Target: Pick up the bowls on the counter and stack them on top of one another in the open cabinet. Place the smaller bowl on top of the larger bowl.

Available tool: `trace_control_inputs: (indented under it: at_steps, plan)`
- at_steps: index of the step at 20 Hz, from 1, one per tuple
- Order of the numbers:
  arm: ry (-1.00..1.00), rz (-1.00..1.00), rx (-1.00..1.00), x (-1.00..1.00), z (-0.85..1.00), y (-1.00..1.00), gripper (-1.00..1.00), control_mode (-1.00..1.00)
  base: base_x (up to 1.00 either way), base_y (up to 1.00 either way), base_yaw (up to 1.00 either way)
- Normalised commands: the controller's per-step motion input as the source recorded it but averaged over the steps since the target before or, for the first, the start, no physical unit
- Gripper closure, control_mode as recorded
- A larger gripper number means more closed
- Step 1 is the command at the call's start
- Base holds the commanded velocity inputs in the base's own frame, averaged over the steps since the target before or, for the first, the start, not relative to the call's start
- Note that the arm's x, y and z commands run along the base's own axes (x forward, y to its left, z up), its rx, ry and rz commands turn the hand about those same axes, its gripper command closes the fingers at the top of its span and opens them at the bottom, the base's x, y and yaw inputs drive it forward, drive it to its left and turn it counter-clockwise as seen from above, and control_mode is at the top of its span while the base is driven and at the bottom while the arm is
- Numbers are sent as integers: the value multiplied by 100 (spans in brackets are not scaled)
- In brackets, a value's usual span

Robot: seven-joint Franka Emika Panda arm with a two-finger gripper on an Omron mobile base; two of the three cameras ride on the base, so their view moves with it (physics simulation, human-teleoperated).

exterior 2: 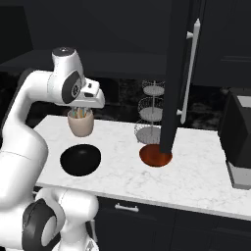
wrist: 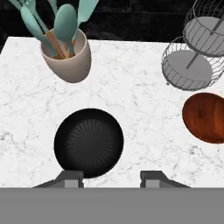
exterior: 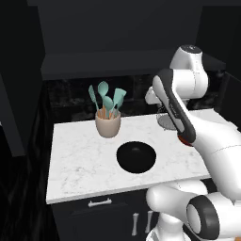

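Reaching for the larger bowl (wrist: 89,142) looks like the step in hand, since it must go into the open cabinet (exterior: 117,63) first and the smaller bowl (wrist: 206,117) on top of it. The gripper (wrist: 111,178) hangs high over the counter (exterior: 80,160) with its jaws spread wide and nothing between them, its two dark tips looking down just past the near rim of the black bowl.

That glossy black bowl sits upright near the front middle of the marble slab, well apart from the beige utensil crock (wrist: 68,61) with teal spatulas (wrist: 65,22) behind it. The reddish-brown bowl rests further to the right, just beside the tiered wire basket stand (exterior 2: 149,115) and, in the right base view, partly behind the edge of the open cabinet door (exterior 2: 179,73).

To do this well, I judge the hand should drop straight down over one side of the rim rather than the centre, so that one finger goes inside the wall and the other outside. The bowl is shallow and slick, so a pinch on the rim will probably tilt it; a deep, square bite would help. The side away from the crock seems safest, keeping the fingers off the spatulas. The lift must then clear the shelf edge above the counter.
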Motion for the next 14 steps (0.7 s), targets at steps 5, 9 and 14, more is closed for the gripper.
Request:
trace_control_inputs:
  at_steps: [5,9,14]
  plan:
    - [0,-12,5,-1,-32,-72,-100,-100,0,0,0]
    - [1,-32,12,-5,-57,-100,-100,-100,0,0,0]
    - [2,-43,16,0,-65,-100,-100,-100,0,0,0]
